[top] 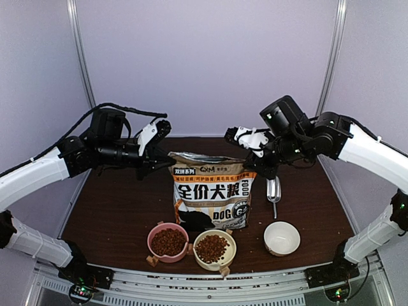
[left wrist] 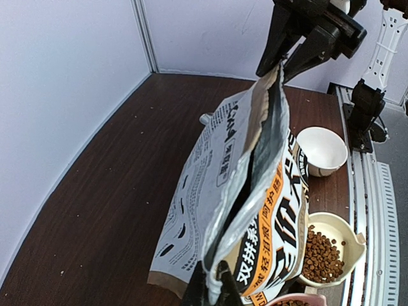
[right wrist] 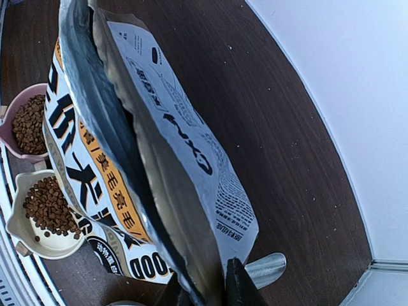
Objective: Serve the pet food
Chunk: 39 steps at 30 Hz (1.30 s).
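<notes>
The pet food lies as brown kibble in a pink bowl (top: 168, 241) and a cream bowl (top: 211, 248) at the front; in the right wrist view its heaps show at left (right wrist: 51, 204). Behind them stands the printed bag (top: 211, 194), its top gaping. My left gripper (top: 155, 167) is shut on the bag's top left corner, fingers (left wrist: 199, 287) pinching the edge. My right gripper (top: 260, 167) is at the top right corner. Its jaws stand slightly apart, with the bag's edge (right wrist: 204, 255) between them.
A white bowl (top: 281, 237) with nothing in it sits at the front right. A metal scoop (top: 273, 190) lies on the dark table (top: 108, 210) just right of the bag, behind that bowl. White walls close the back and sides.
</notes>
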Each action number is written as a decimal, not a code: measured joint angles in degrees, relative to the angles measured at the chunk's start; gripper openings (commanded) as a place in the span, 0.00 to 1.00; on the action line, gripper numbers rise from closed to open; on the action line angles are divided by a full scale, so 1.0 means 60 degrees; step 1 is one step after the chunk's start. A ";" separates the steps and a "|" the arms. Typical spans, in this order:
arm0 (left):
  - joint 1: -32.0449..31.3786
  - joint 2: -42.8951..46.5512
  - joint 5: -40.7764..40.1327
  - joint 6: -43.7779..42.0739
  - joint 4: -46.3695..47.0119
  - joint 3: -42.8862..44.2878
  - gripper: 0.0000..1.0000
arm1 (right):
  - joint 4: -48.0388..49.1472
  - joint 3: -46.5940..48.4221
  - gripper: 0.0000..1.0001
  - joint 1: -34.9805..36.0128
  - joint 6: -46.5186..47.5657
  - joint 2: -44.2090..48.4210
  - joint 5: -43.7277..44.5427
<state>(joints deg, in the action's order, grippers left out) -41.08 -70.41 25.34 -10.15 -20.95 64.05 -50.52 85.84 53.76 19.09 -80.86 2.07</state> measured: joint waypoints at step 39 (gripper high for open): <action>0.0018 0.0000 0.0047 -0.0044 -0.0025 0.0000 0.00 | 0.0011 0.0674 0.00 0.0193 0.0033 -0.0634 -0.0288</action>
<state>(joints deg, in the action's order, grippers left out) -40.97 -70.41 25.63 -10.41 -21.10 64.05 -50.46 89.89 54.92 19.29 -84.66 0.34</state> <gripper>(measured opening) 0.017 0.019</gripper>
